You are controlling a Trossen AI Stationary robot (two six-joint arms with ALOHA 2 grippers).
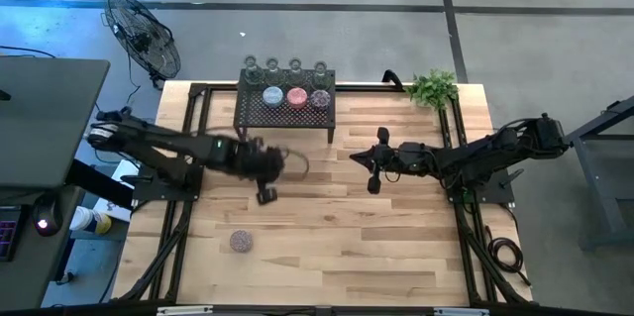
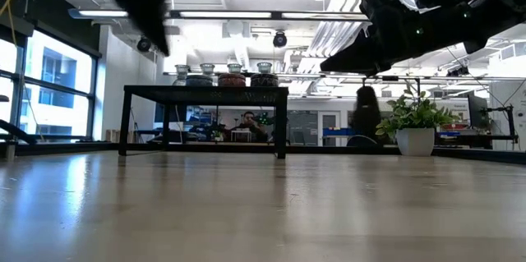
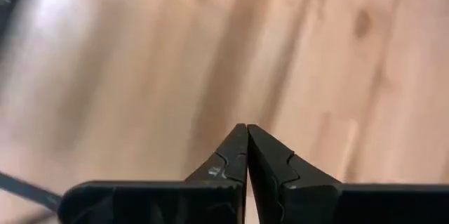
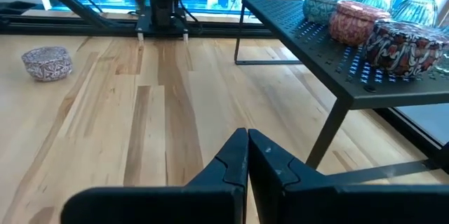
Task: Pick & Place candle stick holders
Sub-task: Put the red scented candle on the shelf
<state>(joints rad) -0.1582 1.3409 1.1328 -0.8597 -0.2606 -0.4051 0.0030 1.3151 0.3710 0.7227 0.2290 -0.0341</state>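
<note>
Mauve and mottled, one small round candle stick holder (image 1: 241,242) sits alone on the pale wooden counter (image 1: 327,257), near the front on the left and well apart from everything else. Above and behind it the left gripper (image 1: 265,195) hangs over bare boards, its fingers (image 3: 235,155) pressed tip to tip with nothing between them, so it holds no cup. Further right, toward the back of the counter, stands the black mesh rack (image 1: 287,113): on its top rest a teal holder (image 1: 272,96), a pink holder (image 1: 296,96) and a dark patterned holder (image 1: 319,98), with four clear glass holders (image 1: 283,63) lined up just behind them. Right of the rack the right gripper (image 1: 373,184) waits above the counter, fingers (image 4: 235,155) likewise shut on nothing (its wrist camera looks across at the lone holder and the rack leg). A potted plant (image 1: 433,86) sits at the back right corner. The step in hand looks like going for the lone holder with the left arm. To do it well, the fingers should spread wide before descending, come straight down centred over the cup so one finger passes each side of the rim, and close gently, since the small holder may skid or tip if nudged off centre.
</note>
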